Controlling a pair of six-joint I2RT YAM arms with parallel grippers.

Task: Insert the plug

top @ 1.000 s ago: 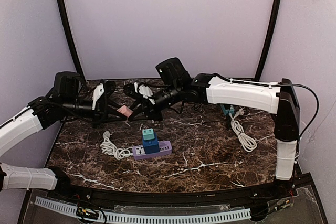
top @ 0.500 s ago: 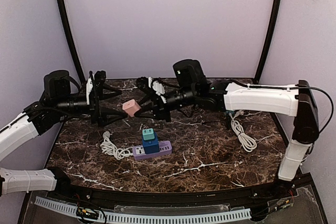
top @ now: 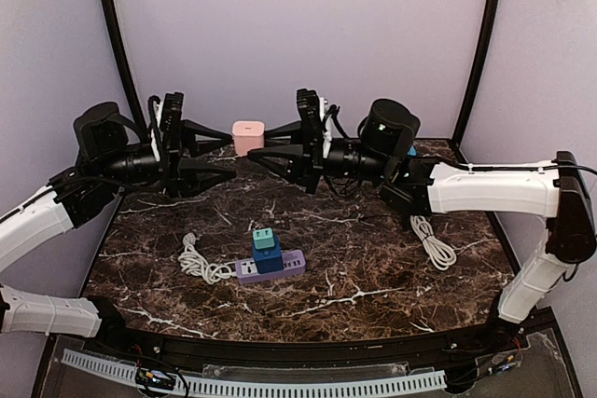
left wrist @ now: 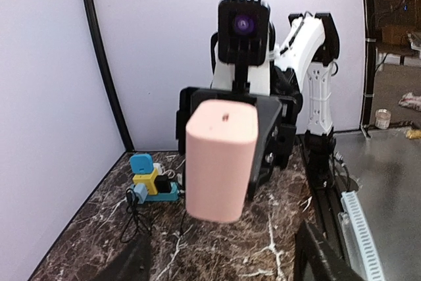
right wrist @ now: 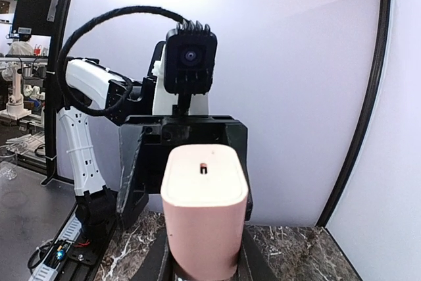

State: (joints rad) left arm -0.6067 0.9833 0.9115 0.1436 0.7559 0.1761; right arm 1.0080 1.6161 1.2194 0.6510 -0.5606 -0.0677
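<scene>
The right jaws pinch the smooth pink plastic block plug (right wrist: 204,208) by one end, up in the air. The left jaws are spread wide just beside it. The plug looks light and hard, but a bit slippery, so I would hold it by its flat sides. Far below the jaws, the purple power strip (top: 270,267) lies on the dark marble worktop (top: 373,267).

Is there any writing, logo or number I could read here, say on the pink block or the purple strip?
No text can be read in any view.
On the pink plug: no lettering, only a small dark slot in its end face.
On the purple power strip: any markings are too small to read.
</scene>
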